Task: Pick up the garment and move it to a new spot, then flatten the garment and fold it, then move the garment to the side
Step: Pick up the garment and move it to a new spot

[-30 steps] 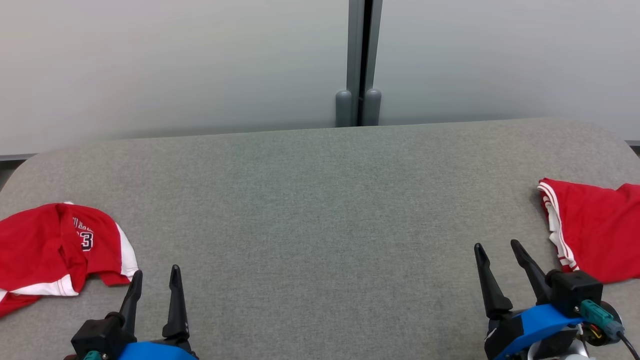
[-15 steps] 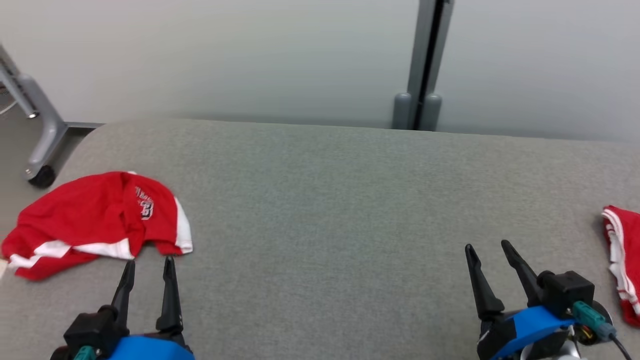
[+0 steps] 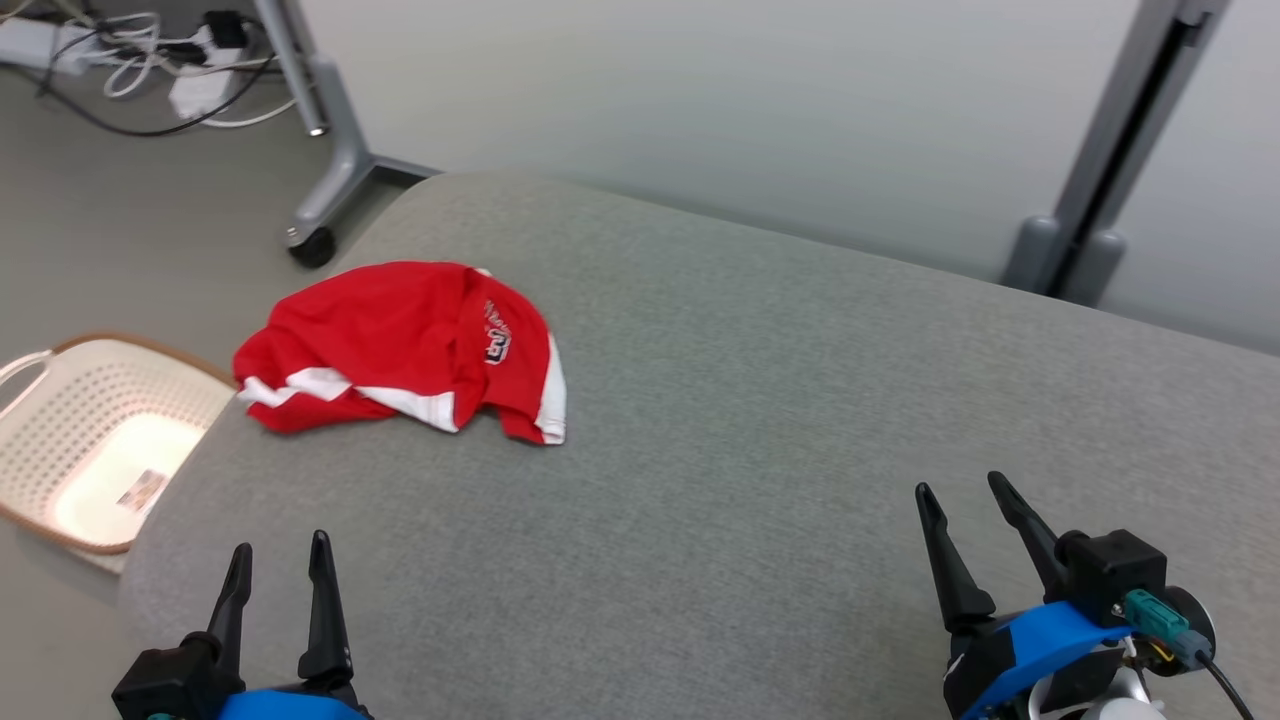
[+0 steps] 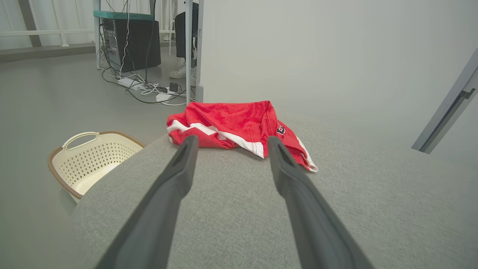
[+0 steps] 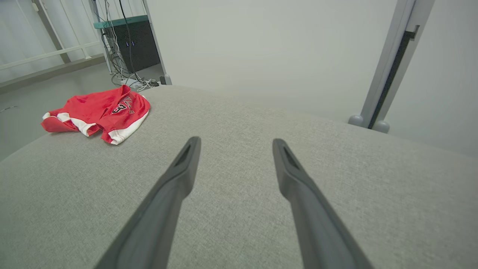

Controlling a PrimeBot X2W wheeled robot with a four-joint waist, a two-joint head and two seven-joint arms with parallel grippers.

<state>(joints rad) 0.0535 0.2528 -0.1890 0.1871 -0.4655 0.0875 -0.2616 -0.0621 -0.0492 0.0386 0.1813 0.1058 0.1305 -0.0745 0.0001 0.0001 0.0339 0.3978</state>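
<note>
Two grippers are seen over the near edge of the grey table (image 3: 760, 420), and nothing is held in either. The left gripper (image 3: 281, 545) is kept at the near left corner with its fingers spread and empty; the right gripper (image 3: 958, 485) is likewise spread and empty at the near right. One red garment (image 3: 400, 350) with white trim is found crumpled in a heap at the far left of the table, close to the left edge and well apart from both grippers. In the left wrist view it is framed between the fingers, so that arm is judged to be lined up for the reach. The wide jaws are judged to suit bunched cloth, since a thick fold can be taken in. The middle of the table, within reach of both arms, is judged the likely new spot. A basket (image 3: 60, 440) is noted on the floor just left of the table; cloth dragged over that edge is a risk. Pick-up not yet begun.
</note>
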